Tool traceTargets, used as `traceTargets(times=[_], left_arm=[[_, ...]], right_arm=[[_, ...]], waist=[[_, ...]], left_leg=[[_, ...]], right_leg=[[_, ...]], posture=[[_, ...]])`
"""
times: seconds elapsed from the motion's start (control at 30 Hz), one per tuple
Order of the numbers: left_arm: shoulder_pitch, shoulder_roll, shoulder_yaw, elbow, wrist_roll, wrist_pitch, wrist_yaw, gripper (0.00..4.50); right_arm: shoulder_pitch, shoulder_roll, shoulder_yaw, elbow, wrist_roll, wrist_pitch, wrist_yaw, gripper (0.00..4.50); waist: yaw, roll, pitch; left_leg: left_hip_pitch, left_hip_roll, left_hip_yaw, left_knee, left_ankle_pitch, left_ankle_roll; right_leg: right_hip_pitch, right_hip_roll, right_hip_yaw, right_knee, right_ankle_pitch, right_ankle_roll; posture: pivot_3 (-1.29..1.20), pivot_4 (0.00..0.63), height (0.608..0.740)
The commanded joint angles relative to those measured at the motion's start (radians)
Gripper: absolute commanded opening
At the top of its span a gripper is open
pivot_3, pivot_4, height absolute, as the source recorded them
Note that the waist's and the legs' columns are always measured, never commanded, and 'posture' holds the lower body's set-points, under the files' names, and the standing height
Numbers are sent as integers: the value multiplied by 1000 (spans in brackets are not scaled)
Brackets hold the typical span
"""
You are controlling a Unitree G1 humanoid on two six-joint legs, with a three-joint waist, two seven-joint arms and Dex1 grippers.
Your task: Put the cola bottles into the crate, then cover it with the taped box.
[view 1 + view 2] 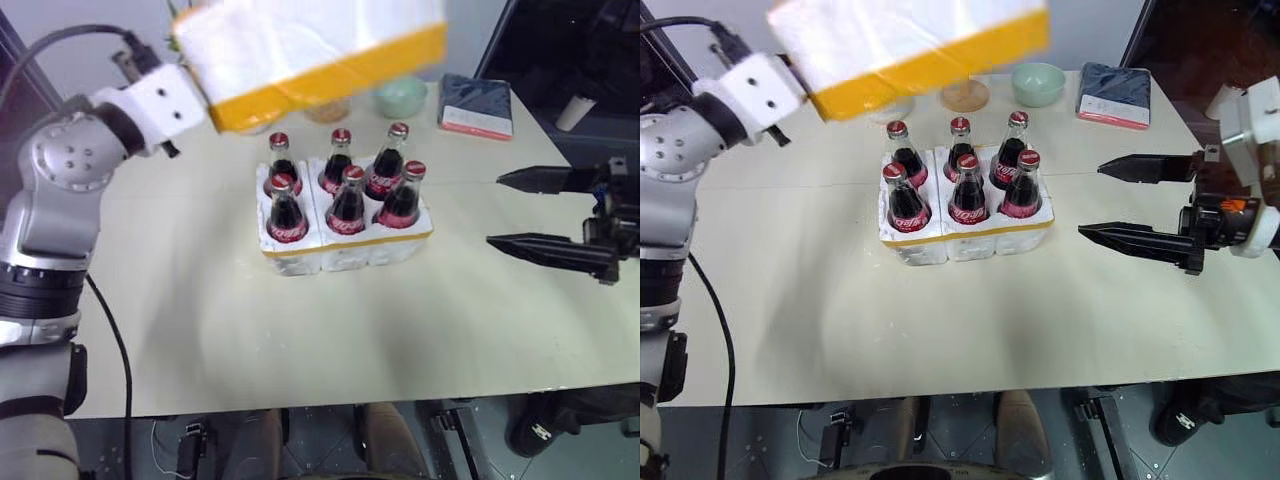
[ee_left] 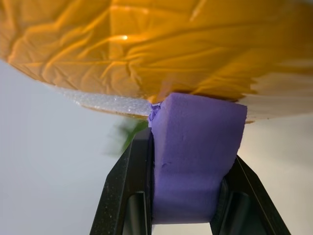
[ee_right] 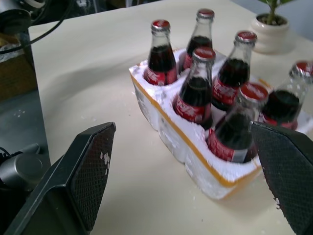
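Several cola bottles with red caps stand in the wells of the white crate, which sits mid-table with a yellow band round its rim. The taped box, white foam with a broad yellow stripe, hangs in the air above and behind the crate. My left gripper is shut on a purple foam block fixed to the box's yellow side. My right gripper is open to the right of the crate, level with it, its fingers pointing at the bottles with nothing between them.
At the table's far side stand a green bowl, a round wooden piece and a dark blue book. A small potted plant sits beyond the crate. Bare tabletop lies in front of the crate up to the near edge.
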Motion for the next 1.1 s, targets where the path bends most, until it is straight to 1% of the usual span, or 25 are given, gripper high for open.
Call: traceTargets(times=[0.03,0.2,0.3,0.37,0.47,0.5,0.57,0.6,0.63,0.67,0.7,0.77,0.83,0.9,0.97,1.03,1.1], left_arm=[[-3,58,3,-98,4,38,-93,1227],[40,103,-39,-223,48,84,-181,1227],[65,127,-58,-268,76,54,-214,1227],[75,129,-82,-273,115,13,-206,1227],[85,130,-119,-249,204,-58,-175,1227],[92,129,-130,-241,234,-85,-161,1507],[134,130,-138,-252,272,-123,-146,2216],[165,135,-133,-264,282,-136,-146,2667],[196,144,-126,-274,291,-151,-145,3225],[241,160,-111,-283,296,-157,-151,3755],[300,183,-87,-288,297,-155,-160,4191],[417,229,-35,-289,295,-165,-159,4191],[516,245,23,-285,267,-151,-164,4191],[586,199,100,-287,160,-39,-195,4191],[607,159,165,-266,43,49,-238,4191],[569,154,201,-197,-19,11,-246,4191],[489,165,201,-104,-15,-57,-207,4191]], right_arm=[[-2,11,-26,-7,1,-18,-20,4500],[4,30,-32,-18,16,-16,-47,4500],[4,42,-23,-20,13,-21,-60,4500],[-1,48,-16,-21,16,-23,-69,4500],[-18,54,-6,-19,24,-25,-84,4500],[-26,55,-3,-16,29,-24,-89,4500],[-39,55,0,-10,34,-20,-94,4500],[-40,55,0,-9,34,-20,-96,4500],[-39,55,-1,-8,33,-19,-96,4500],[-33,55,-4,-10,32,-18,-96,4500],[-24,55,-9,-12,30,-17,-93,4500],[-1,55,-20,-16,24,-18,-86,4500],[18,55,-27,-19,18,-21,-83,4500],[31,56,-31,-18,13,-27,-82,4500],[36,58,-30,-13,13,-30,-83,4500],[40,58,-20,-5,2,-39,-78,4500],[37,56,-6,8,-10,-51,-68,4500]], waist=[[-1,0,0],[11,0,0],[12,0,0],[11,0,0],[11,0,0],[11,0,0],[10,0,0],[9,0,0],[7,0,0],[6,0,0],[4,0,0],[4,0,0],[1,1,-1],[3,4,-3],[5,5,-3],[12,3,-2],[20,2,-1]], left_leg=[[0,0,0,0,0,0],[0,0,0,1,0,0],[-1,0,0,1,0,0],[-1,0,0,1,0,0],[-1,0,0,1,0,0],[-1,0,0,1,0,0],[-1,0,0,1,0,0],[0,0,0,1,0,0],[0,0,0,1,0,0],[0,0,0,1,0,0],[0,0,0,1,0,0],[0,0,0,0,0,0],[0,1,0,0,0,0],[1,1,1,0,0,1],[1,1,1,0,0,1],[1,1,0,1,0,1],[0,1,0,3,0,1]], right_leg=[[0,0,0,0,0,0],[0,0,0,0,0,0],[1,0,0,-1,0,0],[1,0,0,-1,0,0],[1,0,0,-1,0,0],[1,0,0,-1,0,0],[1,0,0,-1,0,0],[1,0,0,-1,0,0],[1,0,0,-1,0,0],[1,0,0,-1,0,0],[1,0,0,-1,0,0],[1,0,0,0,0,0],[1,0,0,0,0,0],[1,0,1,0,0,0],[1,0,1,0,0,-1],[1,1,1,0,0,-1],[2,1,1,0,0,0]], posture=[[0,150,739],[0,150,739],[0,150,739],[0,150,739],[0,150,739],[0,150,739],[0,150,739],[0,150,739],[0,150,739],[0,150,739],[0,150,739],[0,150,739],[0,150,739],[0,150,739],[0,150,739],[0,150,739],[0,150,739]])
